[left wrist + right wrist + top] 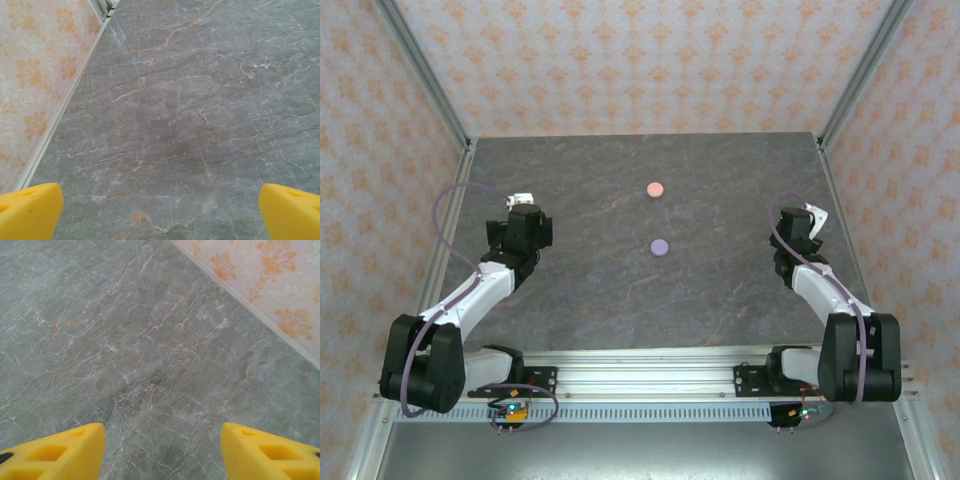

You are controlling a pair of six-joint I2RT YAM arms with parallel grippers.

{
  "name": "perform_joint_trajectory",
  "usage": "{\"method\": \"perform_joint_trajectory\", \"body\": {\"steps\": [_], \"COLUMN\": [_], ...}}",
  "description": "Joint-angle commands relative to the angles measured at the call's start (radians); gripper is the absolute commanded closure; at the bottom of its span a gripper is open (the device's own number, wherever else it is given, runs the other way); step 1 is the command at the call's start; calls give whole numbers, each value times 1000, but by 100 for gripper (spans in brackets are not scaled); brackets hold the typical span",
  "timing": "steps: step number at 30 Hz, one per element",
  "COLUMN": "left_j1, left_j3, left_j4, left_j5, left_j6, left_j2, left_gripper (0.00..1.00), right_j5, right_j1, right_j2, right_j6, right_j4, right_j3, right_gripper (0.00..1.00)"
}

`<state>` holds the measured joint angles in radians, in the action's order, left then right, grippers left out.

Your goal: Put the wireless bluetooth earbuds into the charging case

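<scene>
Far disc (655, 189) behind near disc (659, 247) on table (720, 300), between left arm (485, 285) and right arm (820, 287)

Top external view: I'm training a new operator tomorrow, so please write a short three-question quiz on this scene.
1. True or false: the pink disc lies farther from the arm bases than the purple disc.
2. Multiple choice: the left end effector is A) open, B) shut on a disc, C) shut with nothing in it.
3. Short answer: is the right end effector holding anything?

Key: 1 true; 2 A; 3 no, it is open with nothing between its fingers.
</scene>
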<state>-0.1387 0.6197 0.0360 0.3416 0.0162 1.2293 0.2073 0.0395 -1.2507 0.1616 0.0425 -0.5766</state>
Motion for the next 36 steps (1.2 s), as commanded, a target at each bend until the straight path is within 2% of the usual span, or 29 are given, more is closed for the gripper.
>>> {"method": "perform_joint_trajectory", "body": {"steps": [1, 9, 15, 20, 28, 33, 36], "left_j1": [44, 88, 99, 105, 108, 109, 108], "left_j3": [-51, -101, -145, -172, -212, -238, -195], "left_j4": [209, 417, 541, 597, 692, 791, 704], "left_j5": [-114, -296, -356, -360, -357, -315, -296], "left_j6": [-28, -66, -64, -58, -52, -37, -30], "left_j2": [25, 109, 157, 171, 204, 263, 265], "left_gripper": [0, 0, 0, 0, 0, 0, 0], "right_j5": [-92, -164, -218, -220, -238, -258, -273], "right_j1": [23, 28, 35, 37, 36, 37, 37], "right_j2": [-38, -106, -140, -152, -147, -150, -156], "right_j6": [9, -38, -81, -92, -101, -112, -120], "right_j4": [132, 430, 523, 653, 687, 709, 702], "right_j3": [15, 90, 113, 172, 197, 206, 198], "right_gripper": [33, 26, 22, 20, 20, 19, 19]}}
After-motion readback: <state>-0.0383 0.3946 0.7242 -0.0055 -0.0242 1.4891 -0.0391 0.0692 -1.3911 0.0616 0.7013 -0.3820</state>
